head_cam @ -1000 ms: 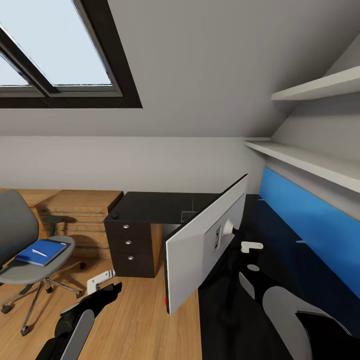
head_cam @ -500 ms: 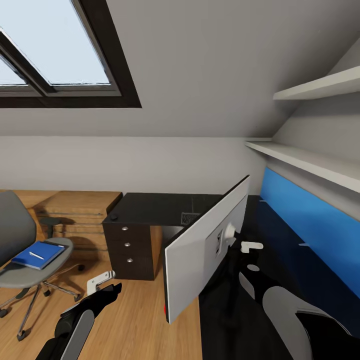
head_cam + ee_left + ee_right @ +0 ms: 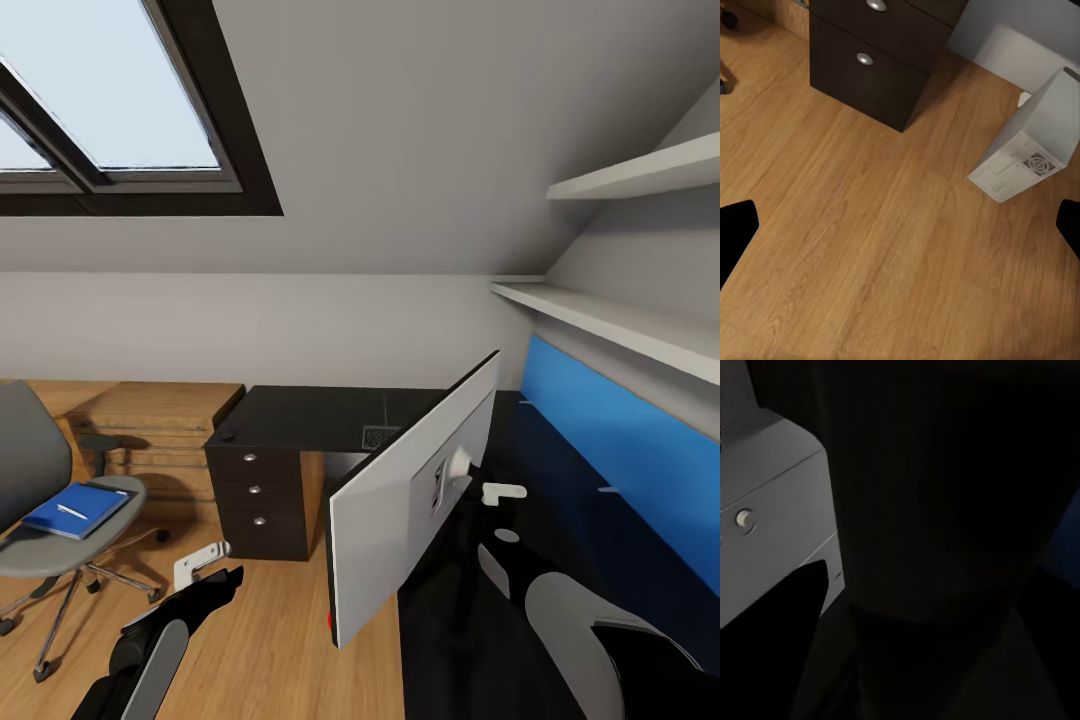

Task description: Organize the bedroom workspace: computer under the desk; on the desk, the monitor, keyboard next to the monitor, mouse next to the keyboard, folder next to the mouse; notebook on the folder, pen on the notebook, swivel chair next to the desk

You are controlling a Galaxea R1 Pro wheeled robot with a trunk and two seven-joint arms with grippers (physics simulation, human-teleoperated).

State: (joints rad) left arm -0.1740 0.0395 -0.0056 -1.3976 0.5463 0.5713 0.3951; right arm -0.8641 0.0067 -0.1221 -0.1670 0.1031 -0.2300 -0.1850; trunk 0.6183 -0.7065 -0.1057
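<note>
The monitor hangs tilted over the desk's edge, silver-white back toward me, with my right gripper shut on its stand. The desk has a black top and a dark drawer unit. The small dark mouse lies on the desk's far corner, and an end of the keyboard peeks out behind the monitor. The computer stands on the floor beside the drawers. On the swivel chair lies the blue folder with the white pen on it. My left gripper hangs open above the floor. The notebook is out of view.
A light wood drawer chest stands behind the chair. A blue wall panel and white shelves run along the right wall above the desk. A skylight sits in the sloped ceiling. Wood floor lies between chair and desk.
The camera has moved slightly forward, so the chair and drawers sit a little further left in the picture. The monitor has tipped a little, its lower corner dropping. The left arm has kept its pose.
</note>
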